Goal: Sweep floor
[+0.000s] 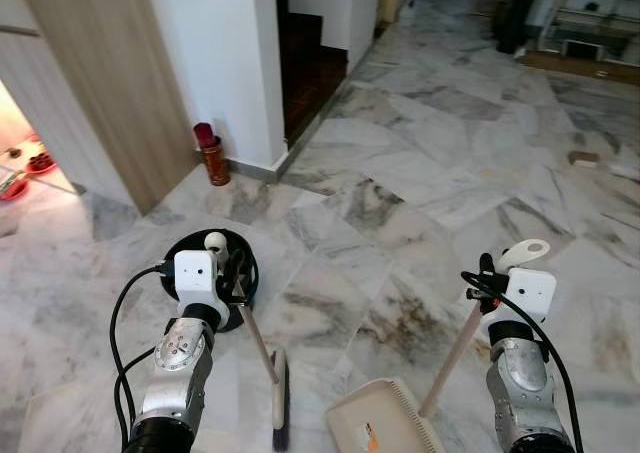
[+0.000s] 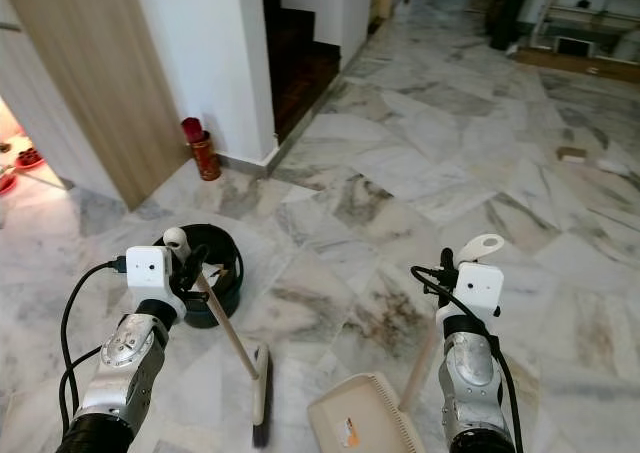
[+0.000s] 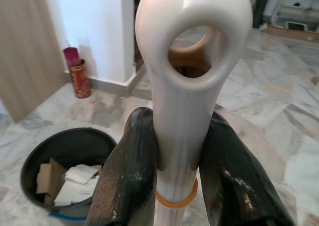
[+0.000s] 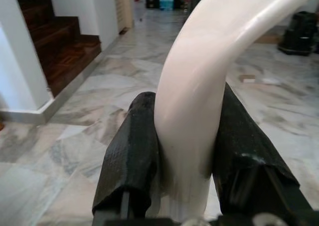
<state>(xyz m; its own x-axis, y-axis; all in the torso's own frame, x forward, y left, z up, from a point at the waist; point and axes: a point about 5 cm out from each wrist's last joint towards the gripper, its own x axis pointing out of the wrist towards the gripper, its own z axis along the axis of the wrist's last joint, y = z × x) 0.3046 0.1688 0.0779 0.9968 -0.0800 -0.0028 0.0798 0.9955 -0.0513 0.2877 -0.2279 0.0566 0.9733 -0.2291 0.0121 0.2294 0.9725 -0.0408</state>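
With broom (image 1: 262, 348) clamped in left gripper (image 3: 174, 156) and dustpan (image 1: 385, 421) in right gripper (image 4: 187, 151), debris (image 1: 583, 158) at 2 o'clock is best swept panward.

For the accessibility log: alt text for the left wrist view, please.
The left claw is shut on the broom handle, cream with a hanging loop. Behind it, a black bin holding paper scraps stands on the marble floor.

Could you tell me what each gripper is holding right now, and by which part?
The left gripper clamps the cream plastic top of the wooden-handled broom, below its hanging loop. The right gripper clamps the cream looped handle-top of the beige dustpan.
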